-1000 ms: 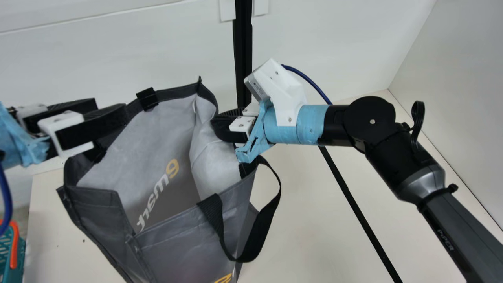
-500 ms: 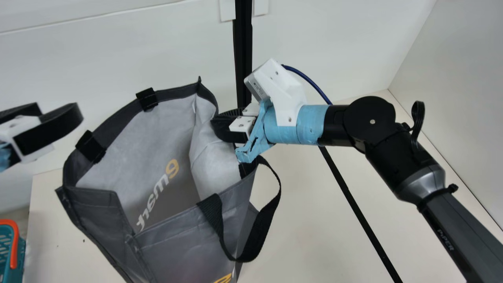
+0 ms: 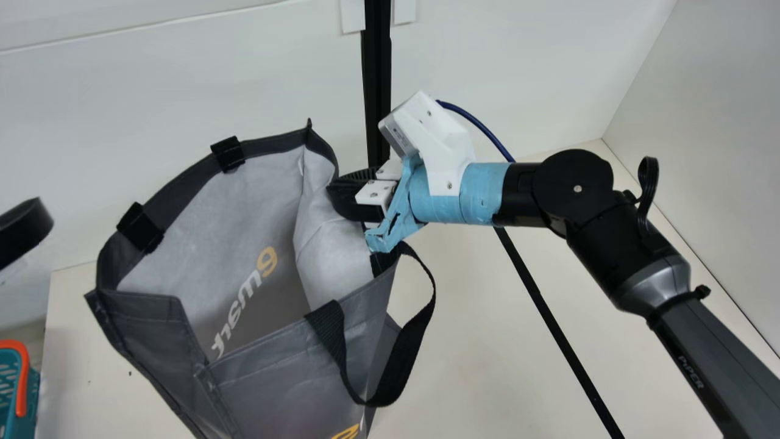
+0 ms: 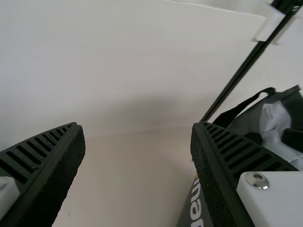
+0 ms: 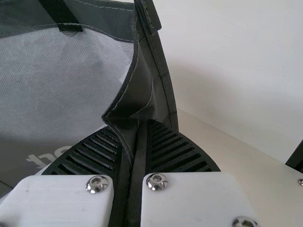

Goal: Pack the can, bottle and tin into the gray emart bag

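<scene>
The gray bag point(image 3: 274, 390) stands open on the counter point(image 3: 499, 341), its side pinched by the right tool point(image 5: 135, 126). At nine o'clock, the left tool point(image 4: 136, 126) hangs spread and unladen. Opening looks done; how much packing remains cannot be told.

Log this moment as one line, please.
right gripper: shut on gray bag edge | left gripper: open, empty, clear of bag | bag mouth: open
</scene>
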